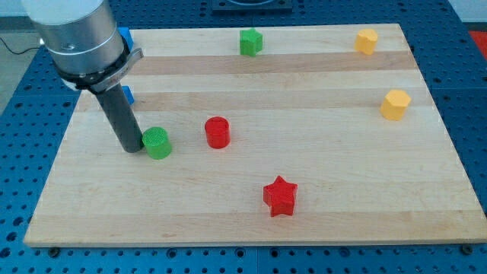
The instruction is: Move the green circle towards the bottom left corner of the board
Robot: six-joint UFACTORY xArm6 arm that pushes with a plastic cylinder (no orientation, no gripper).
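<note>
At the view's far left the arm (pixel 80 38) comes down from the top corner as a broad grey cylinder, narrowing into the straight dark rod (pixel 120 114); partly hidden behind the arm, two blue blocks show only as slivers, one (pixel 125 36) near the board's top edge and another (pixel 128 96) lower down beside the rod, their shapes impossible to make out; the rod carries no fingers, so nothing about it is wide, narrow or holding. My tip (pixel 132 149) rests on the wooden board (pixel 251 221) in its left part, about mid-height, just left of the green circle (pixel 157 142) and touching it or very nearly so; the exact contact cannot be told. The green circle stands upright, well apart from the board's bottom left corner, which lies down and to the view's left of it. To its right, near but apart, stands the red cylinder (pixel 217 132); further right and at the view's top edge sits a green block (pixel 250 42) of blocky, irregular outline; below, toward the view's bottom, lies the red star (pixel 280 196). On the right side a yellow block (pixel 366 41) sits near the top edge; another yellow block (pixel 395 104), roughly hexagonal, lies lower, near the right edge.
</note>
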